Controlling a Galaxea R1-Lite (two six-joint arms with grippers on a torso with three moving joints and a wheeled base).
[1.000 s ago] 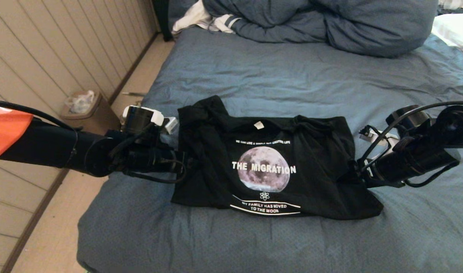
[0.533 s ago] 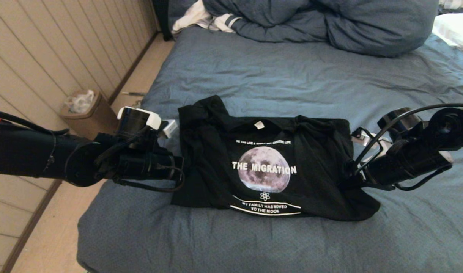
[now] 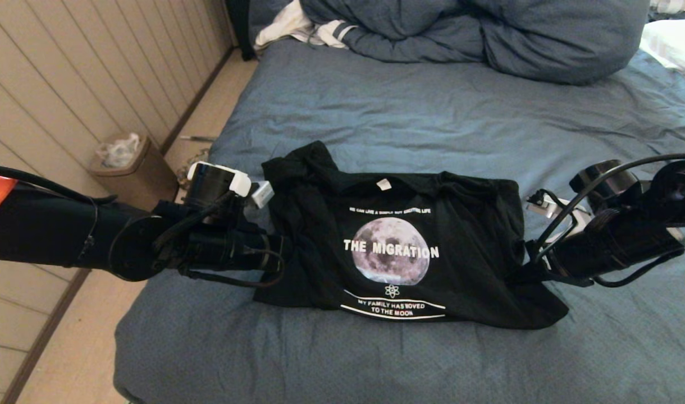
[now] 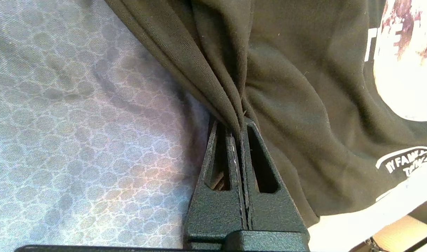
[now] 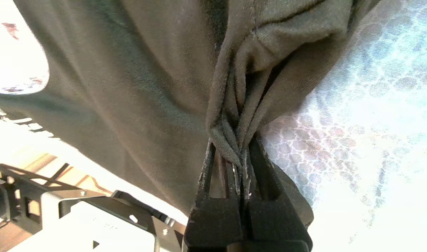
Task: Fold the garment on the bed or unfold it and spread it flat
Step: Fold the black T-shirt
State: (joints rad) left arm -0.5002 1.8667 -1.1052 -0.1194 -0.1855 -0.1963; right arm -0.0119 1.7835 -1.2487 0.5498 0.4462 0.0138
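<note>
Both sets of fingers have just clenched – left gripper (image 4: 242, 127) and right gripper (image 5: 234, 154) each pinch a side edge of the thin black moon-print T-shirt (image 3: 398, 252), lying mid-frame on the wrinkled blue-grey bed (image 3: 376, 112) – ready for lifting, I judge

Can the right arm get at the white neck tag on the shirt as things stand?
Probably not yet: the right gripper is shut on the shirt's side edge, as the left gripper is opposite. The tag lies uncovered.

There is 1 black T-shirt (image 3: 398, 252) on 1 bed (image 3: 432, 123), 2 grippers, 1 bunched duvet (image 3: 488, 33), 1 white pillow (image 3: 676, 42), 1 striped white cloth (image 3: 303, 28) and 1 waste bin (image 3: 130, 165).
</note>
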